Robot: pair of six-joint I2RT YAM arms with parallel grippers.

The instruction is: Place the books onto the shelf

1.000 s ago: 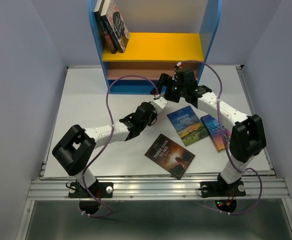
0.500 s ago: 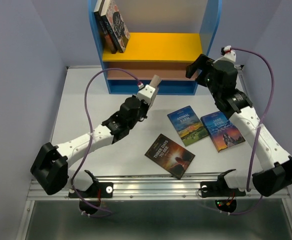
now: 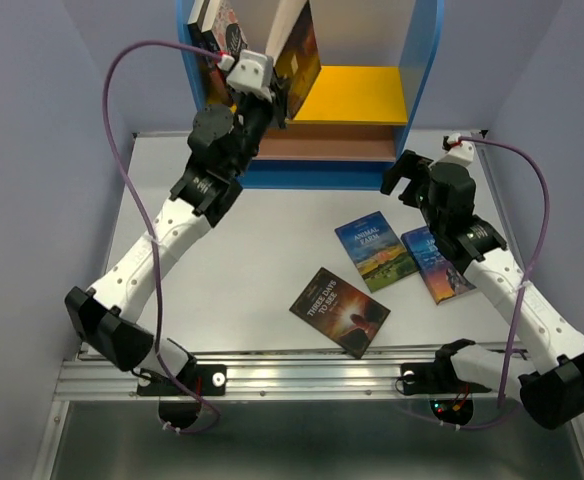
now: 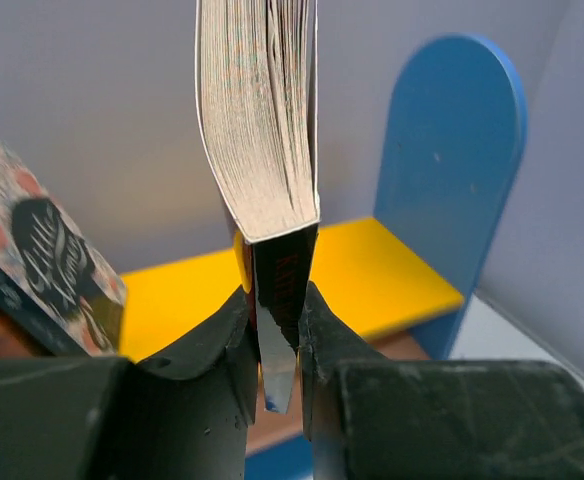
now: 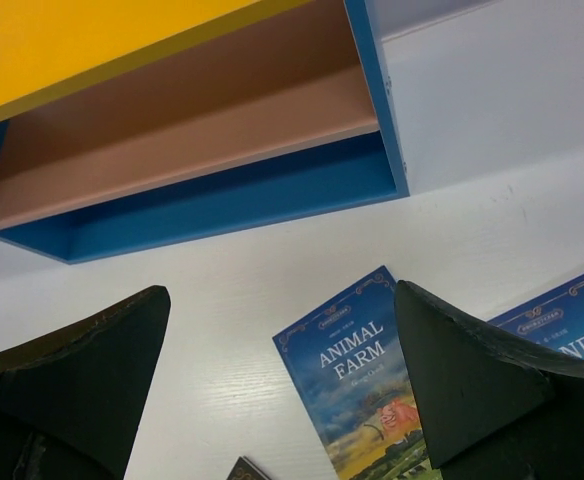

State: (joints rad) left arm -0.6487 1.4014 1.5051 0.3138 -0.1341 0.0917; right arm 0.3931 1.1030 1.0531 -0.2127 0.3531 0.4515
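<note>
My left gripper (image 4: 277,320) is shut on the bottom edge of a dark brown book (image 4: 262,120). It holds the book upright over the shelf's yellow upper board (image 4: 372,270), right of a leaning pinkish patterned book (image 4: 42,250). From above, the held book (image 3: 297,45) stands inside the shelf (image 3: 424,60), with shelved books (image 3: 222,30) against the left side. My right gripper (image 5: 282,292) hangs open and empty over the table in front of the shelf. Under it lies the blue "Animal Farm" book (image 5: 362,380), with a second blue book (image 3: 442,262) beside it. "Three Days to See" (image 3: 340,310) lies nearer.
The shelf's pinkish-brown lower board (image 5: 172,130) holds nothing. The white table (image 3: 162,220) sits between pale walls on both sides. A purple cable (image 3: 142,120) loops from my left arm, and another (image 3: 532,200) arcs over my right arm.
My left arm has risen from the table and carried the dark brown book up and back over the yellow board. My right arm has swung from the table's middle to the right.
</note>
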